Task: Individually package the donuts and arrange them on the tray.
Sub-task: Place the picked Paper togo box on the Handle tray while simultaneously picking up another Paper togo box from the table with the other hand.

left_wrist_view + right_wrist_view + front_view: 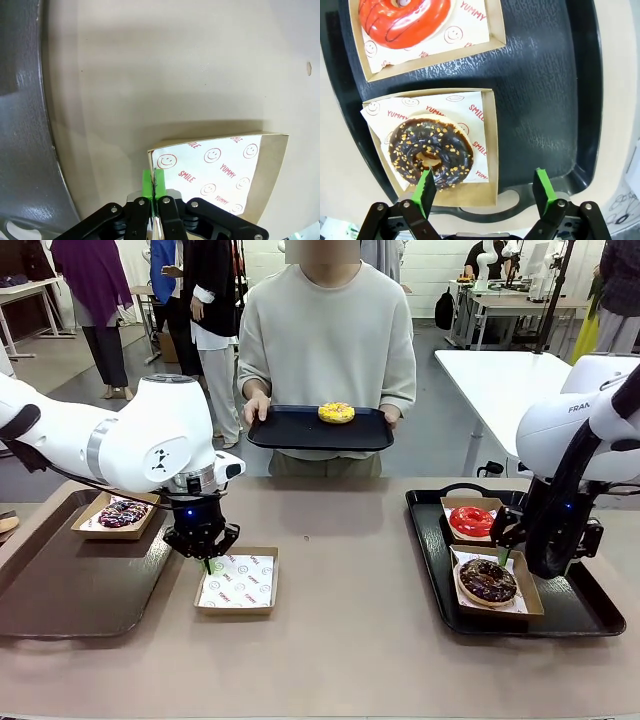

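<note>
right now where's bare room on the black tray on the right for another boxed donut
Bare strip of the black plastic tray beside the boxed glossy red donut and chocolate sprinkled donut. That box side is crowded, with the open right gripper above the chocolate box's corner.

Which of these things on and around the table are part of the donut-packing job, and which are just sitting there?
Part of the job:
red donut
chocolate donut
purple donut
yellow donut on the person's tray
empty paper box, pinched by the left gripper
black tray
brown tray

Just around:
white table behind

Four donuts (336,412) — four paper boxes (238,580), three trays (320,428), two arms (120,445), one person (328,340).
</note>
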`<state>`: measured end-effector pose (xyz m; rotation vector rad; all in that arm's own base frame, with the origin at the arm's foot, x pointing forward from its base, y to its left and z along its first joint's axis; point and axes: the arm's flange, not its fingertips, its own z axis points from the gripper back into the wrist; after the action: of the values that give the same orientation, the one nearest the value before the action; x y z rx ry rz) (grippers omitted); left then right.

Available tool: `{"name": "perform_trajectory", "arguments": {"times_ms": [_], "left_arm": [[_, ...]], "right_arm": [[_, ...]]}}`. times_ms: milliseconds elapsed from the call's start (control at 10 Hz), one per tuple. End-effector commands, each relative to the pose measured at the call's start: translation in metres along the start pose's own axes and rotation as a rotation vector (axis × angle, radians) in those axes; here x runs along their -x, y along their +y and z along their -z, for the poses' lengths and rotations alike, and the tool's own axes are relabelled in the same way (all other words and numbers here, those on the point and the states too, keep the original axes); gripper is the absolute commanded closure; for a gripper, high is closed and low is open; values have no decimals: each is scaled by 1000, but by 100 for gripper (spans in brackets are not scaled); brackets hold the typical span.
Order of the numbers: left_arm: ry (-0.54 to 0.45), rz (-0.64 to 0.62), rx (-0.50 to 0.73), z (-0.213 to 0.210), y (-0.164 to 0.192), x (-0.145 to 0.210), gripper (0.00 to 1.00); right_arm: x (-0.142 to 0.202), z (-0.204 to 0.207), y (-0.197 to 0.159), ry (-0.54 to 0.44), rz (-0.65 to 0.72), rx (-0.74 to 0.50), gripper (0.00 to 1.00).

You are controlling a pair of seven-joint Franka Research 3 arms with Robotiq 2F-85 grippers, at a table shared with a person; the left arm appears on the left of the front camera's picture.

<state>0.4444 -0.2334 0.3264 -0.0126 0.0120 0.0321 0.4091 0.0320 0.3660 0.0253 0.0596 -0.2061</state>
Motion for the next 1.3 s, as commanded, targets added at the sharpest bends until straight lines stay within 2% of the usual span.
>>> {"name": "perform_trajectory", "arguments": {"times_ms": [0,200,400,600,900,1000,1200], "left_arm": [[41,-32,3,-8,2,3,100],[82,-24,22,-35,-4,-6,100],[68,-20,49,-72,-15,-22,100],[40,-23,49,-106,-29,-40,100],[21,-23,53,-138,-50,-77,100],[24,-29,48,-140,-56,-89,100],[40,-23,41,-136,-67,-109,100]], "right_arm": [[9,-14,-9,-2,-23,-74,0],[35,-57,-43,9,-79,-315,0],[61,-94,-100,-54,-115,-593,0],[83,-108,-154,-136,-63,-774,0],[90,-93,-239,-191,78,-1037,0],[83,-82,-258,-188,144,-1083,0],[65,-58,-290,-156,182,-1161,0]]}}
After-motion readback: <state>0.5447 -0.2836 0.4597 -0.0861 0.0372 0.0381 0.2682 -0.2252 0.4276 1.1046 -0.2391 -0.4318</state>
